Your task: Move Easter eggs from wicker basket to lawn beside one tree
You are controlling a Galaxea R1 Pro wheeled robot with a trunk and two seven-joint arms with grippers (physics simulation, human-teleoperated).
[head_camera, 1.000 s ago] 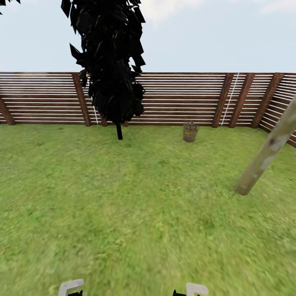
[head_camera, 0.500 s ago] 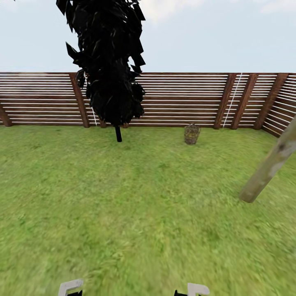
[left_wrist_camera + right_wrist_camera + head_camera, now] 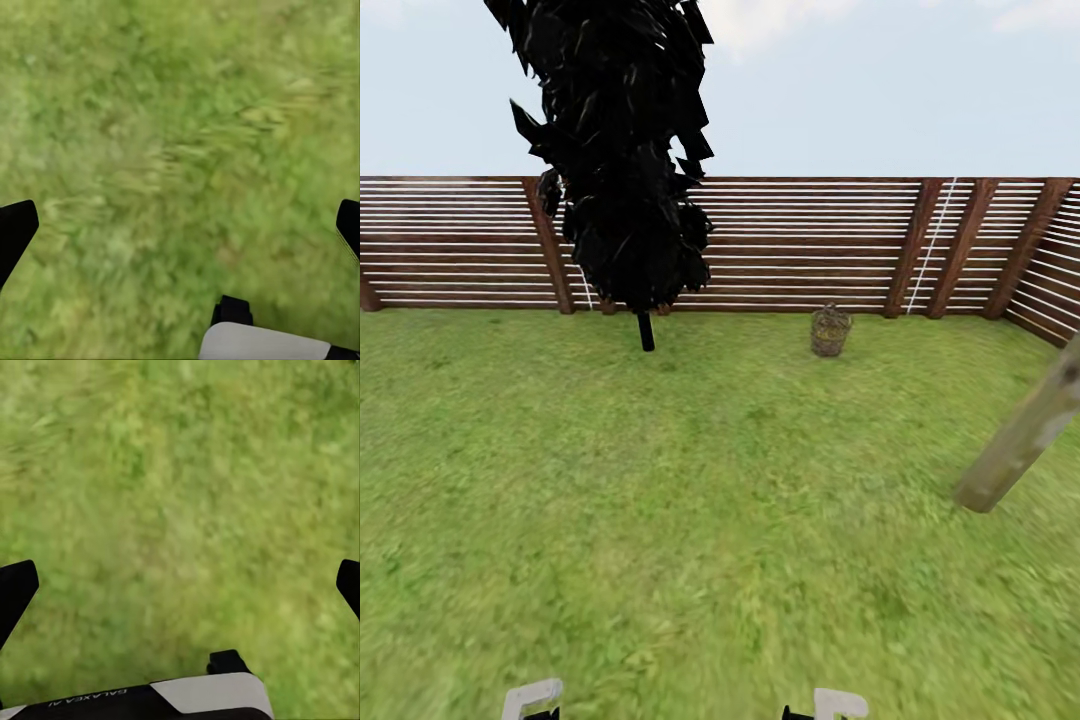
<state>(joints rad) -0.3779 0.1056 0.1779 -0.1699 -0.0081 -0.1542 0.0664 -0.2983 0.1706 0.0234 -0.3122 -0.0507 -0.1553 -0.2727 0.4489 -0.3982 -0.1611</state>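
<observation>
Step in hand: the approach, judging by the distance to the goods. Basket (image 3: 829, 331) sits far off on the lawn (image 3: 690, 520), close to the fence (image 3: 800, 245) and a bit right of centre in head view. Eggs can't be made out at this range (too small, weave hides whatever's inside). Dark cypress (image 3: 620, 160) stands left of the basket, well apart from it. Pale trunk (image 3: 1020, 440) leans in at the right edge of head view, nearer the robot than the basket is; that's the likely drop spot.

Left gripper (image 3: 180, 232): fingers spread wide, nothing btwn them, only grass below. Right gripper (image 3: 180, 592): same, wide apart and empty over grass. Both arms show low at the bottom of head view, tucked in.

Next move, as I judge it: drive fwd and slightly right until the basket is within arm's reach, then tilt head/trunk down to see inside before reaching for an egg. No grasp is possible from here. Watch the trunk on the right while rolling past.
</observation>
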